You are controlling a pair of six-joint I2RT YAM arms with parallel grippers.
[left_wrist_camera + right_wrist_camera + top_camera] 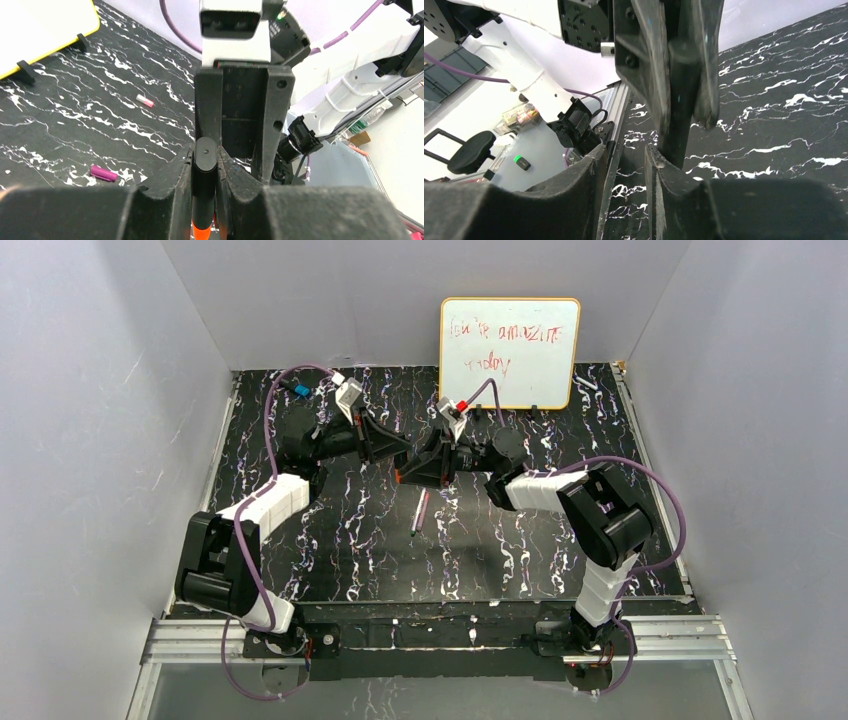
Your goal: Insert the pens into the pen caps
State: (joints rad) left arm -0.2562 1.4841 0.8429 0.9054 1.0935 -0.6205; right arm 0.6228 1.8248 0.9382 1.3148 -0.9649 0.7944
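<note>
My left gripper (205, 165) is shut on the black-bodied marker (204, 192). Its flat black end sticks out past the fingertips and an orange band shows lower down. In the top view the left gripper (397, 453) and the right gripper (432, 464) meet tip to tip at the mat's middle. My right gripper (624, 160) is open and empty, and the black marker (678, 115) in the left jaws stands just beyond its right finger. A magenta cap (103, 173) lies on the mat. A slim pinkish pen (419, 510) lies in front of the grippers. The black cap is not visible.
A small pale stub with a pink-red end (145, 101) lies on the mat further back. The whiteboard (509, 350) with red writing stands at the back on black feet. Grey walls close in both sides, and a metal rail (440, 632) runs along the near edge.
</note>
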